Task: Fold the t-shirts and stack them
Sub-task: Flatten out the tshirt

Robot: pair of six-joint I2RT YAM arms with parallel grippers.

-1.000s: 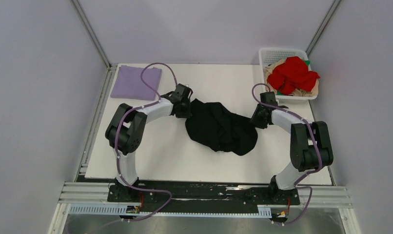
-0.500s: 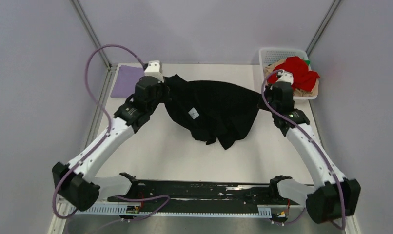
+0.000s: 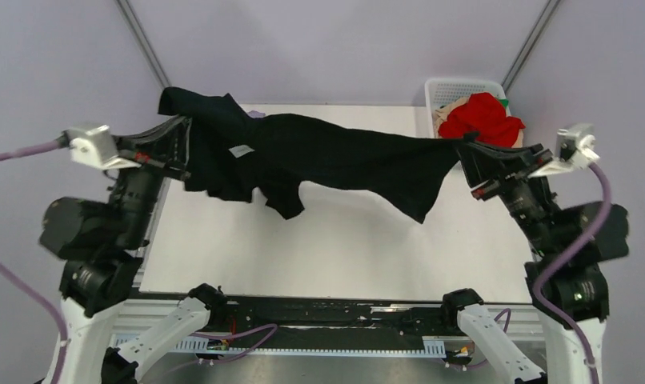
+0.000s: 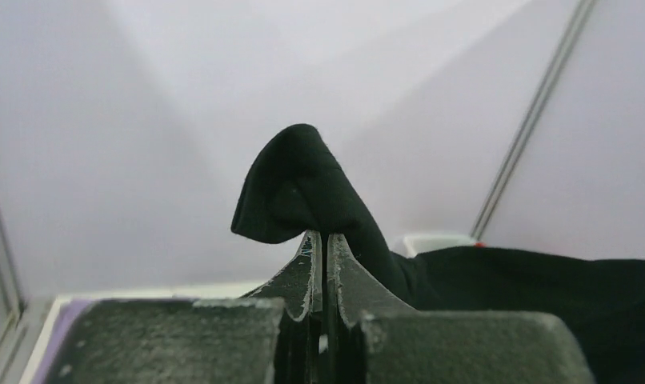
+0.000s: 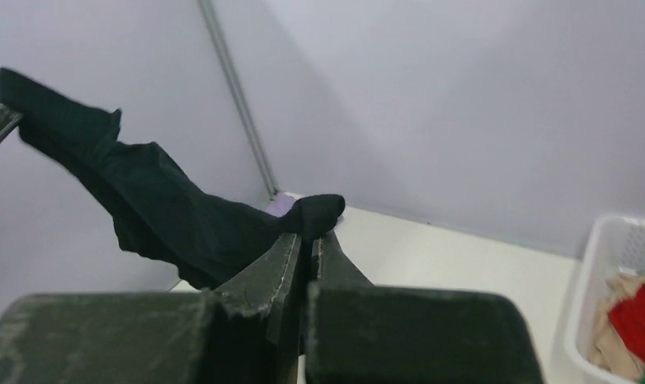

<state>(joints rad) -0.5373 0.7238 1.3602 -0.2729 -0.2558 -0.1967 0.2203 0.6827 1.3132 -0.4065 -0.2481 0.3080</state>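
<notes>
The black t-shirt (image 3: 335,156) hangs stretched in the air between both grippers, high above the white table (image 3: 343,256); its white neck label (image 3: 239,150) shows near the left end. My left gripper (image 3: 178,128) is shut on the shirt's left end, which bunches above the fingertips in the left wrist view (image 4: 303,184). My right gripper (image 3: 466,148) is shut on the right end (image 5: 319,212). The lavender t-shirt (image 3: 255,114) is almost hidden behind the black one; a sliver shows in the right wrist view (image 5: 281,205).
A white mesh basket (image 3: 443,86) stands at the table's far right corner, holding a red t-shirt (image 3: 483,116) over tan cloth (image 5: 623,336) and a bit of green. Grey walls and metal corner posts (image 3: 147,52) close in the back.
Both arms have risen and swung outward, lifting the black t-shirt off the table and pulling it out wide and taut in the air. The shirt now covers the lavender one from view.
</notes>
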